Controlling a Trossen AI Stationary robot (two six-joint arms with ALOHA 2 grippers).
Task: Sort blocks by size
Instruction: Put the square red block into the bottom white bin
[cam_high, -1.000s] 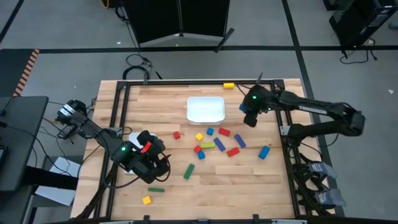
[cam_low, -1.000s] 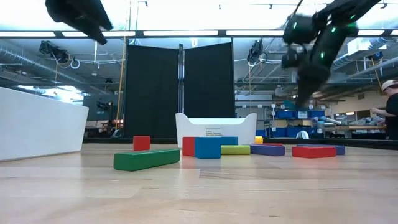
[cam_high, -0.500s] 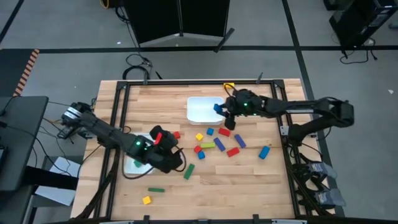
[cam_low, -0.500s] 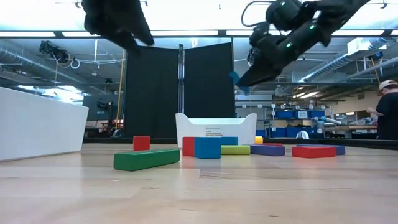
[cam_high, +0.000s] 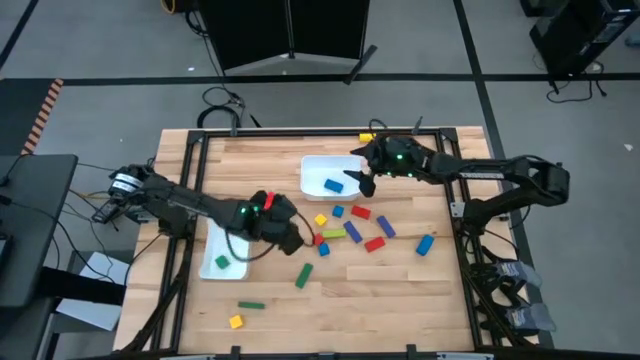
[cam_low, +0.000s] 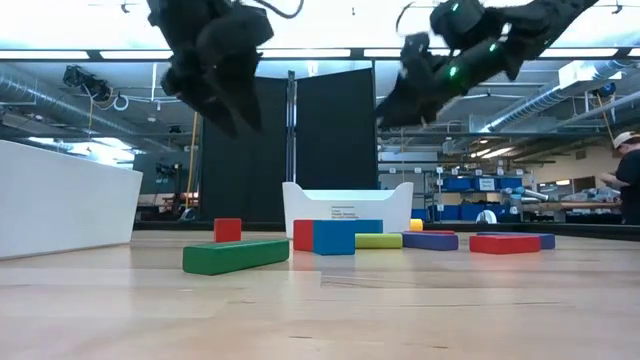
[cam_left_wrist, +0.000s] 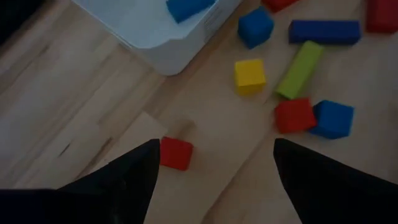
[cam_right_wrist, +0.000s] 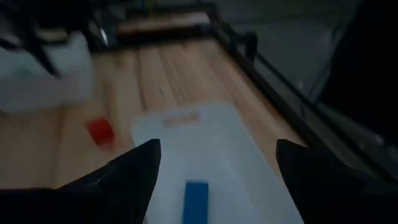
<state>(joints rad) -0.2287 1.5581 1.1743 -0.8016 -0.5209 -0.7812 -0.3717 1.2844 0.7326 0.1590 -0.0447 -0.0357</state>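
Several red, blue, green and yellow blocks lie scattered around the table's middle (cam_high: 345, 232). My left gripper (cam_left_wrist: 214, 149) hovers open above a red cube (cam_left_wrist: 176, 153) near the cluster's left end, touching nothing. My right gripper (cam_high: 358, 182) hangs open over the right end of the far white tray (cam_high: 318, 166). A blue bar (cam_high: 334, 184) lies flat in that tray, below the fingers in the right wrist view (cam_right_wrist: 196, 198). A second white tray (cam_high: 215, 240) at the near left holds a green block (cam_high: 222, 262).
A green bar (cam_high: 303, 276) lies near the middle; another green bar (cam_high: 251, 304) and a yellow cube (cam_high: 236, 321) lie toward the near edge. A yellow block (cam_high: 367, 137) sits at the far edge. A blue block (cam_high: 425, 244) lies alone to the right. A black frame rims the table.
My right gripper has carried the blue bar toward the table's left, over the far tray, and let go; the bar now lies in the tray. My left gripper has moved from above the near-left tray toward the right and far side, up to the cluster of blocks.
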